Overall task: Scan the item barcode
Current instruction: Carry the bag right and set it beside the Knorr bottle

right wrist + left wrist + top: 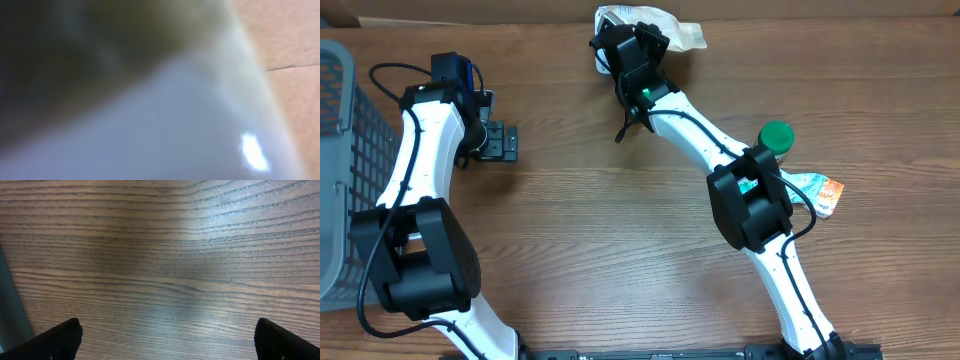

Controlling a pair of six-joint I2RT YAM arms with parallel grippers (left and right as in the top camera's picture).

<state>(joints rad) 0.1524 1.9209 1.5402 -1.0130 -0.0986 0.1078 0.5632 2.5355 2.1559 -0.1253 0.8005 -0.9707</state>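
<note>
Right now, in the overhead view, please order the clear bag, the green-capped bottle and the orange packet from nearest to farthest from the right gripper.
1. Clear bag: right at the right gripper, by the table's far edge.
2. Green-capped bottle: mid-table, on the right.
3. Orange packet: farthest, on the right, just beyond the bottle.

Pale crinkled packet (682, 33) at the table's (620, 210) far edge.

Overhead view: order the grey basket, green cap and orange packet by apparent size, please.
1. Grey basket, though cut off by the frame.
2. Orange packet (partly hidden).
3. Green cap.
</note>
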